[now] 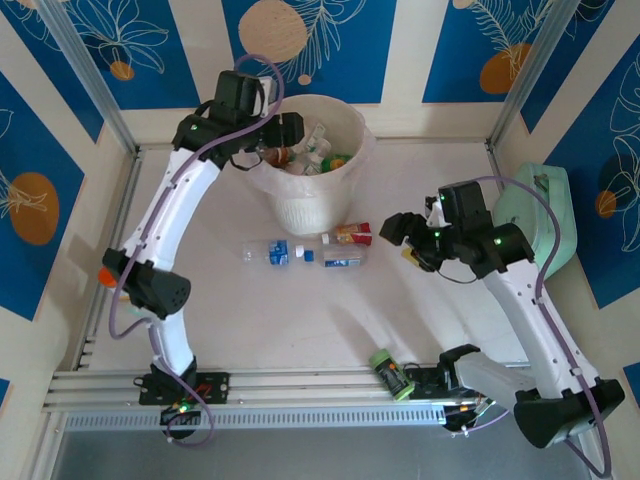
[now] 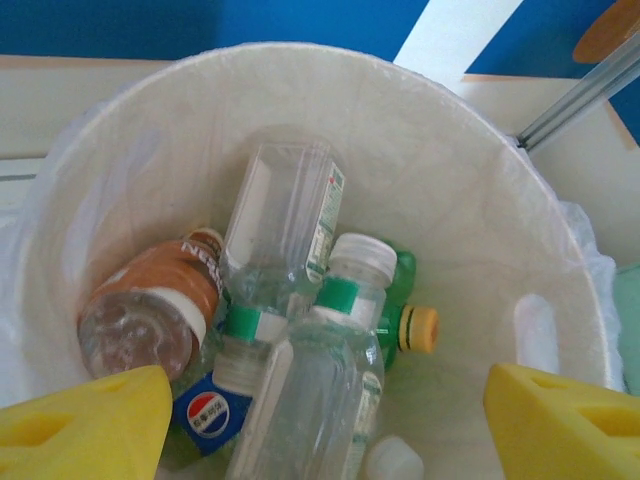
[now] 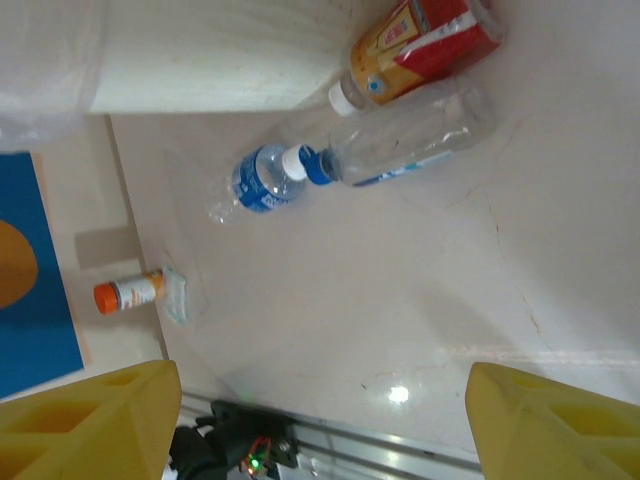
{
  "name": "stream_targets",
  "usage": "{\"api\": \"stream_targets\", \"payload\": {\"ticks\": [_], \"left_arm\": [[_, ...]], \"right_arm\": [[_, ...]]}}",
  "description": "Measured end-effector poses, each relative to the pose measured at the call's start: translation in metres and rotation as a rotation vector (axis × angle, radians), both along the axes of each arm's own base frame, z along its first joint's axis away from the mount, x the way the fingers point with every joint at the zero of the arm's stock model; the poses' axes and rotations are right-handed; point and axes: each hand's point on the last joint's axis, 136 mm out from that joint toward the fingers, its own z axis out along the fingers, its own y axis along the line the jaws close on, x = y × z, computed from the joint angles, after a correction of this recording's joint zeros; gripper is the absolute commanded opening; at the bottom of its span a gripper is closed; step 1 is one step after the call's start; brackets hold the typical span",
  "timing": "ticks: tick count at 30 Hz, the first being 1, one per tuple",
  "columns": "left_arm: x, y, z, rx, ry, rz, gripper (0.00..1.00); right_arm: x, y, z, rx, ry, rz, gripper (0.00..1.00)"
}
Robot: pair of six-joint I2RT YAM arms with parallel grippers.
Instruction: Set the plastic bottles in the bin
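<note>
My left gripper [image 1: 285, 135] hangs open over the cream bin [image 1: 310, 190], its yellow fingers [image 2: 90, 420] wide apart with nothing between them. Below, inside the bin [image 2: 470, 200], lie several bottles: a brown one [image 2: 150, 310], clear ones [image 2: 285, 220] and a green one with a yellow cap [image 2: 415, 328]. In front of the bin, three bottles lie on the table: a blue-labelled clear one [image 1: 268, 253], a blue-capped clear one [image 1: 340, 258] and a red-labelled one [image 1: 350, 234]. A green bottle [image 1: 392, 373] lies by the front rail. My right gripper [image 1: 400, 232] hovers open to their right.
A mint-green case [image 1: 545, 225] stands at the table's right edge, behind my right arm. The aluminium rail [image 1: 300, 385] runs along the near edge. A small orange-capped bottle [image 3: 128, 293] lies by the left wall. Blue patterned walls enclose the table.
</note>
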Motion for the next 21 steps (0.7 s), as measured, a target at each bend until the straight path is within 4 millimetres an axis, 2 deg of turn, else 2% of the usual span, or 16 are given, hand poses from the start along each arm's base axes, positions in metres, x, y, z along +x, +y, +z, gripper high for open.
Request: {"api": "stream_targets", "payload": {"ticks": [3,7,10,12,16,19,21], "left_arm": [[-0.025,0.007,0.013,-0.046,-0.029,-0.007,0.81],[-0.073,0.024,0.030,-0.124,-0.082,-0.023,0.81],[-0.110,0.037,0.029,-0.184,-0.105,-0.033,0.81],[-0.130,0.043,0.020,-0.218,-0.103,-0.040,0.81],[-0.159,0.051,-0.023,-0.251,-0.038,-0.045,0.81],[-0.170,0.052,-0.053,-0.256,0.031,-0.044,0.80],[-0.174,0.052,-0.064,-0.268,0.062,-0.044,0.80]], "right_arm": [[0.012,-0.002,-0.009,0.010,0.015,-0.048,0.75],[0.030,0.001,-0.031,0.024,0.068,-0.098,0.75],[0.039,0.004,-0.052,0.031,0.122,-0.138,0.75],[0.042,0.006,-0.067,0.030,0.163,-0.168,0.76],[0.047,0.012,-0.089,0.030,0.226,-0.220,0.79],[0.053,0.015,-0.102,0.032,0.260,-0.257,0.79],[0.059,0.016,-0.110,0.027,0.275,-0.280,0.77]]}}
